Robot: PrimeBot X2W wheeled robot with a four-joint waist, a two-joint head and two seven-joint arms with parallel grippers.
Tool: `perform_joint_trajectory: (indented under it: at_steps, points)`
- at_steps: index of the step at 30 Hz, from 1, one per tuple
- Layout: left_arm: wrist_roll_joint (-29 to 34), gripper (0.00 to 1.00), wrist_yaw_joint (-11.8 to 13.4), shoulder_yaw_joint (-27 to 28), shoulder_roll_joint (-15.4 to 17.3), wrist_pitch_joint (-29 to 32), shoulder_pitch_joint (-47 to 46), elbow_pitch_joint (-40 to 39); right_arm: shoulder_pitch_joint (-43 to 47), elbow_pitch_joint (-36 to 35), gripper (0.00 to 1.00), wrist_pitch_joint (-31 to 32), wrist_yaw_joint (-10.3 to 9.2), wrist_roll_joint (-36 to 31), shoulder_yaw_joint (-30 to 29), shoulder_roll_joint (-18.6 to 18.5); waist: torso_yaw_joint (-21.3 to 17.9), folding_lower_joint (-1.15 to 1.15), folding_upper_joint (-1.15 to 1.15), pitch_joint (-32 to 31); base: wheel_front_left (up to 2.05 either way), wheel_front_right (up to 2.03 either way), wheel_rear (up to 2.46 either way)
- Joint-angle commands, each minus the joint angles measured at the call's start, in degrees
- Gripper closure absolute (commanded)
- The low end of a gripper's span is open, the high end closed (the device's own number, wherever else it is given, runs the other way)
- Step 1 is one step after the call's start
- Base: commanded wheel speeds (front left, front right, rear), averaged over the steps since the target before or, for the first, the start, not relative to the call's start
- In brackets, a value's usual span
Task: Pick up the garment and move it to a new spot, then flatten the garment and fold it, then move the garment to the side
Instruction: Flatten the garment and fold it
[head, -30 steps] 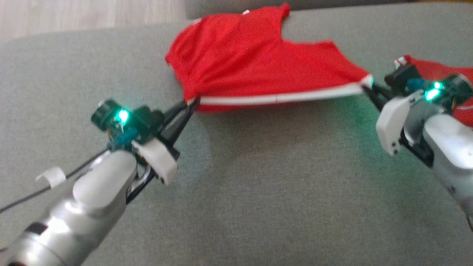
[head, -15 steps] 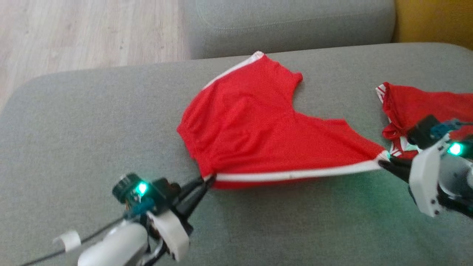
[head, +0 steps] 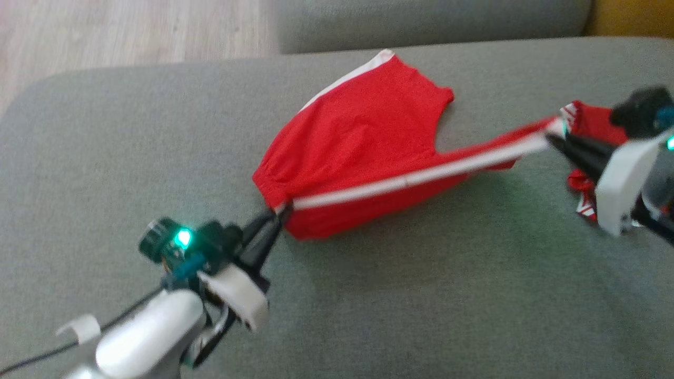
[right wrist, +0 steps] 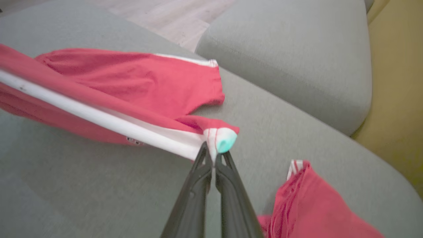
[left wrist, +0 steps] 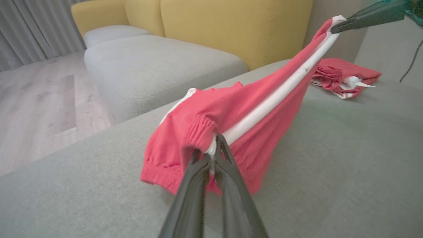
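Red shorts mid-frame in head view, stretched between both grippers. Left gripper, lower left, clamped on waistband corner at white stripe. Right gripper, upper right, pinched tight on stripe's other end, raised above grey cushion. Stripe taut, running diagonally. Far leg of shorts lying on cushion. Second red garment crumpled at right edge, just beside right gripper.

From the head we look down on the grey fabric cushion. Our wrist cameras sit low and close at opposite ends of the red cloth garment with a white stripe, both facing forward over the cushion.
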Motion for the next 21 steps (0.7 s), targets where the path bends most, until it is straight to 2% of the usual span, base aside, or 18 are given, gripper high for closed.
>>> perform_joint_trajectory:
  at_steps: [1, 10, 21]
  points:
    - [0.02, 1.00, 0.96, 3.59, 1.05, -0.17, -4.50, -0.17, -2.22, 0.39, 1.00, -0.93, -0.05, -1.67, -2.43, -0.21, 1.17, -0.01, 0.00, 2.16, 0.00, 0.00, 0.00]
    - [-0.84, 1.00, 3.08, 6.16, -3.52, -0.24, -9.82, 4.98, -10.64, 9.16, 1.00, -2.38, -0.05, -10.49, -6.18, 8.08, 4.85, -0.01, 0.00, 8.01, 0.00, 0.00, 0.00]
    - [-1.15, 1.00, 2.72, 6.74, -9.95, -0.81, -16.34, 12.47, -22.92, 21.76, 1.00, -5.59, -0.05, -15.78, -2.78, 12.99, 9.83, -0.01, 0.00, 15.46, 0.00, 0.00, 0.00]
